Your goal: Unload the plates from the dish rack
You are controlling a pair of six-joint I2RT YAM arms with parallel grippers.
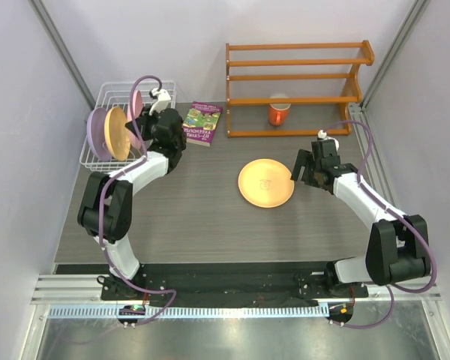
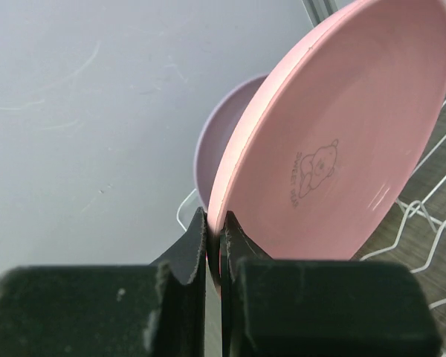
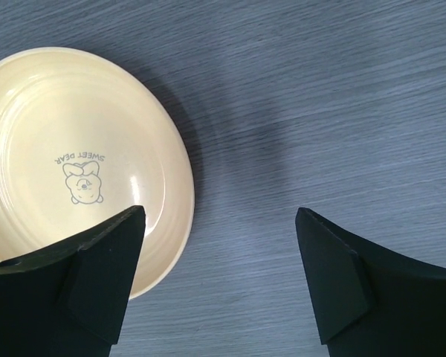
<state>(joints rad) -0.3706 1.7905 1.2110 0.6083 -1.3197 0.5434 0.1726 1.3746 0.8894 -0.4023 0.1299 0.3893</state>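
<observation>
The plates look stiff, smooth and fairly light, and probably glossy enough to slip. The thin rim is therefore the sensible place to pinch, with the grip kept square so the disc does not swing. The left gripper point(image 2: 214, 227) does just that. Its jaws are closed tight on the rim of the pink plate point(image 2: 342, 141), which stands on edge at the dish rack point(image 1: 112, 94). Whether it rests on the wires or hangs clear of them I cannot tell. A yellow-orange plate stands in the rack next to it, with the lavender plate beyond that one. Well to the right of the rack, the right gripper point(image 3: 219, 275) hangs wide open and empty over the table point(image 3: 320, 111). One of its fingers point(image 3: 97, 271) is above the edge of a yellow plate point(image 3: 74, 163) lying flat.
</observation>
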